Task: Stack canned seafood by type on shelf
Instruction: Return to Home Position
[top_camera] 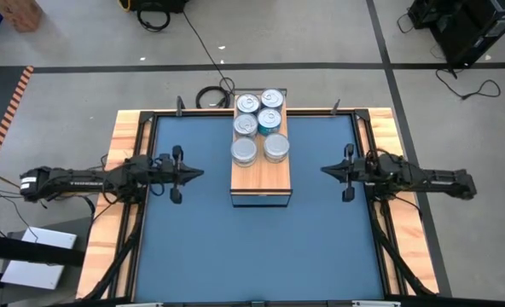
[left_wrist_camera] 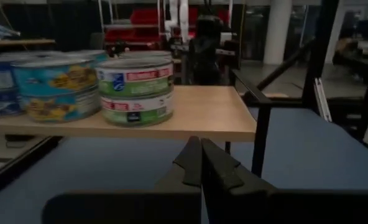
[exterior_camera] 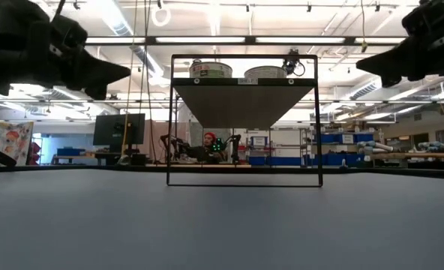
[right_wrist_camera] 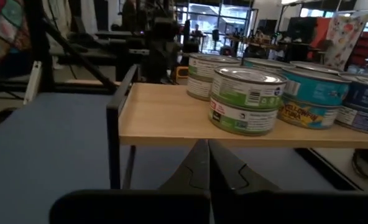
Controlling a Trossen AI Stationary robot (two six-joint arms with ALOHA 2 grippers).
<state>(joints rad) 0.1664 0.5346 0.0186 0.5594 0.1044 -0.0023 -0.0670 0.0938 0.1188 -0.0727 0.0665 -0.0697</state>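
Observation:
The shelf (top_camera: 261,181), a wood-topped block on thin dark legs, stands on the blue mat at the table's middle. Several round tins rest on its far half, some stacked in twos: a green-labelled stack (left_wrist_camera: 136,91) (right_wrist_camera: 245,101), teal-sided tins (left_wrist_camera: 55,90) (right_wrist_camera: 313,97), and silver lids (top_camera: 245,151) (top_camera: 275,147). My left gripper (top_camera: 200,175) (left_wrist_camera: 201,163) is shut, level, left of the shelf and pointing at it. My right gripper (top_camera: 324,170) (right_wrist_camera: 207,163) is shut, level, right of the shelf. Both hang above the mat and touch nothing.
The blue mat (top_camera: 252,247) spreads toward the near edge inside a dark frame with a wooden border (top_camera: 124,145). A coiled black cable (top_camera: 210,95) lies beyond the far edge. In the low view a seated person (exterior_camera: 209,146) shows in the room behind the shelf.

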